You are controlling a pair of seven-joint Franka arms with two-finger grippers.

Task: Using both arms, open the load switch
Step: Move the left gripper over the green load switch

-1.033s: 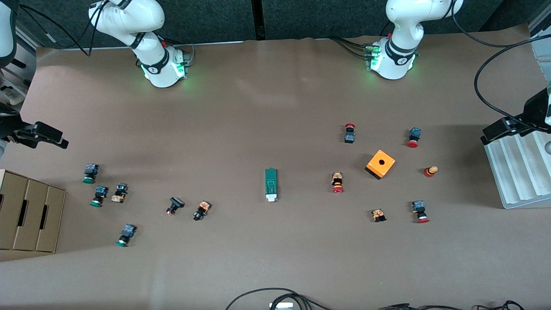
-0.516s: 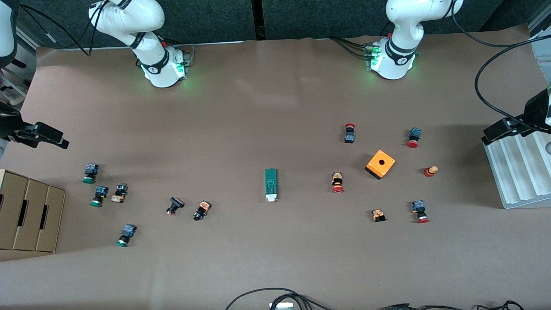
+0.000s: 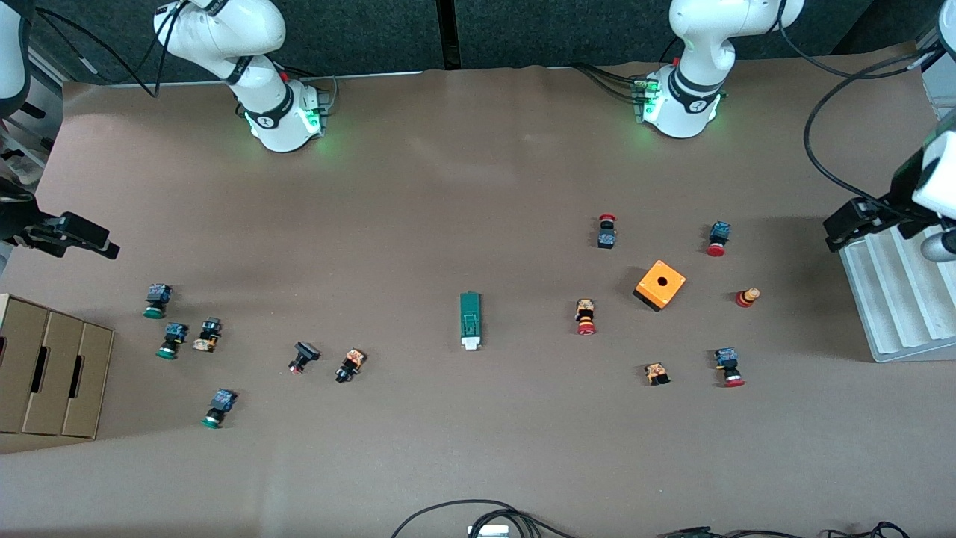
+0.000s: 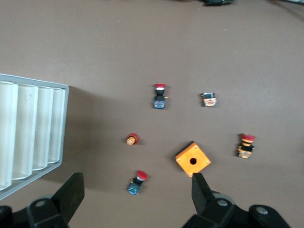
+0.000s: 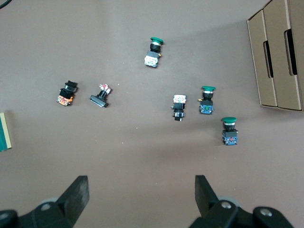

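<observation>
- Left gripper hangs wide open and empty over the tray edge at its end of the table; right gripper likewise, open and empty, above the table edge near the cartons
- Switch lies mid-table between them, well apart from both, neither clearly nearer
- Its long axis runs toward the front camera, white end nearest
- Both arms are held high, wrists looking down
</observation>
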